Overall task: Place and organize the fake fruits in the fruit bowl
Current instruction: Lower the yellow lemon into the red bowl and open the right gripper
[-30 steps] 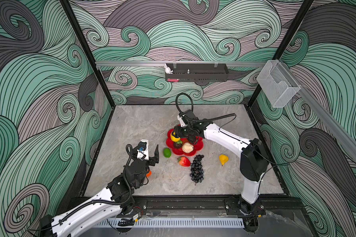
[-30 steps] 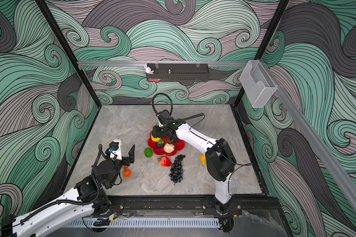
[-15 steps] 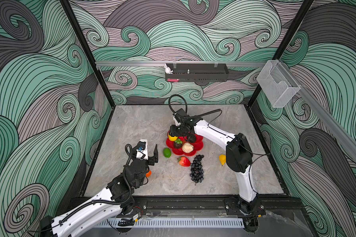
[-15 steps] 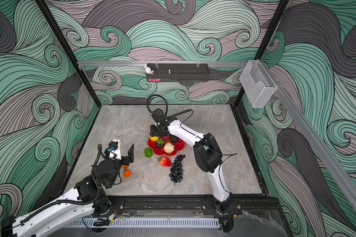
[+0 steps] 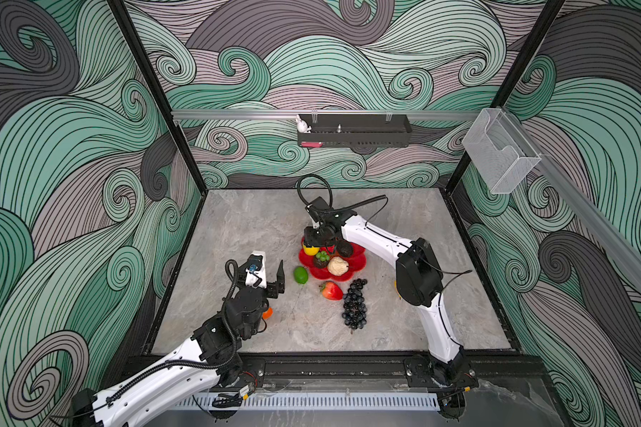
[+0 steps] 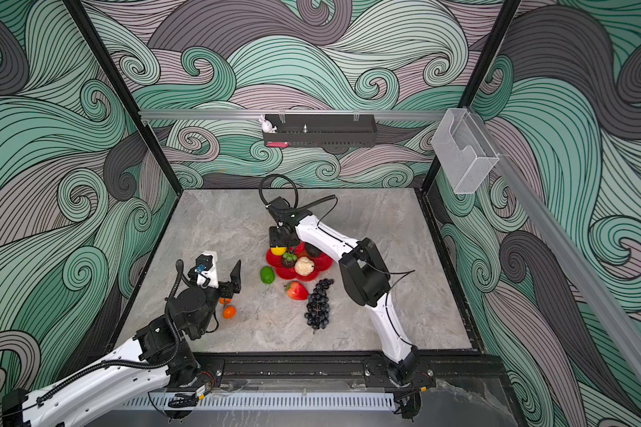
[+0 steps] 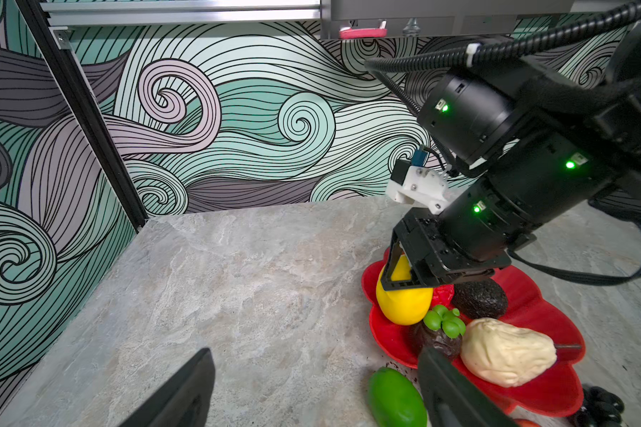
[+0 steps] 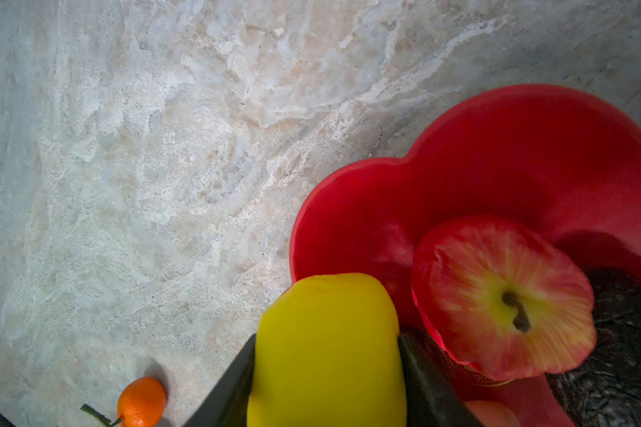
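Observation:
The red flower-shaped fruit bowl [image 5: 356,263] sits mid-table. In it lie a dark avocado [image 5: 345,248], a cream lumpy fruit [image 5: 336,265], a dark fruit with green leaves [image 5: 322,258] and a red apple [image 8: 504,295]. My right gripper [image 5: 313,240] is shut on the yellow lemon [image 7: 404,303] at the bowl's left rim. On the table lie a green lime [image 5: 300,275], a strawberry [image 5: 331,291], a dark grape bunch [image 5: 355,303] and two oranges [image 6: 229,312]. My left gripper [image 6: 223,277] hangs open and empty just left of the lime.
A black wall tray [image 5: 354,130] with a small white figure hangs on the back wall. A white wire-mesh holder [image 5: 500,155] is fixed to the right wall. The right arm's elbow [image 5: 419,275] stands over the table right of the bowl. Black frame posts mark the corners.
The right arm's elbow has swung left, and its gripper with the lemon has shifted slightly left and down over the bowl's left rim. The left arm has not moved.

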Robot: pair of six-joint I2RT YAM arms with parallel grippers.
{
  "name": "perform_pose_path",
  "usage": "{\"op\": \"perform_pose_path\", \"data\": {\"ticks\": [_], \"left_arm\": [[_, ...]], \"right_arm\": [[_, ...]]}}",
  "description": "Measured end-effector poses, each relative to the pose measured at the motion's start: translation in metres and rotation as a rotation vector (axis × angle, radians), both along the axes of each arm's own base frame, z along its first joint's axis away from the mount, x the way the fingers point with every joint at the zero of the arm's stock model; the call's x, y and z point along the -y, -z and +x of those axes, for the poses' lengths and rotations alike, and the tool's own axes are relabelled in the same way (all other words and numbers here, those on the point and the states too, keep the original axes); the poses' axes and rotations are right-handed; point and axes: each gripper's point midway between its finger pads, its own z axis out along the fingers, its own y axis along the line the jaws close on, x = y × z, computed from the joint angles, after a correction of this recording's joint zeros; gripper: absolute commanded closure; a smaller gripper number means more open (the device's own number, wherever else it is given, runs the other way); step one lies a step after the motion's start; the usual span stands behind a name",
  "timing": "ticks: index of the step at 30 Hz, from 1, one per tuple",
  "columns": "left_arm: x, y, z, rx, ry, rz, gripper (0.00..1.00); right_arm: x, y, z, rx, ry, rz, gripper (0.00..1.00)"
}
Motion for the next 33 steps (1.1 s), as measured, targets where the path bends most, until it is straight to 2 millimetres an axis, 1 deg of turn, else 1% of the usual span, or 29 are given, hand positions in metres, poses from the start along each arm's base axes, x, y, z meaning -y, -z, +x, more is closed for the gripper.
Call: {"op": "perform_pose_path", "data": {"ticks": [3, 13, 25, 33], "left_arm": [[-0.0001, -0.0002, -0.0001, 0.001, 0.0, -0.001, 0.12], [-0.0029, -0.0026, -0.001, 0.008, -0.005, -0.01, 0.12], [-0.0059, -0.0011, -0.0022, 0.008, -0.013, -0.008, 0.12], [-0.0064, -0.001, -0.0022, 0.008, -0.016, -0.007, 0.12]], "right_arm": [[0.0001, 0.002, 0.0014, 0.001, 0.003, -0.01, 0.51], [-0.0009, -0.0014, 0.0063, 0.029, 0.013, -0.028, 0.42], [0.0018, -0.0002, 0.0062, 0.029, 0.019, -0.042, 0.34], [0.0019, -0.0002, 0.0062, 0.029, 0.019, -0.042, 0.34]]}}
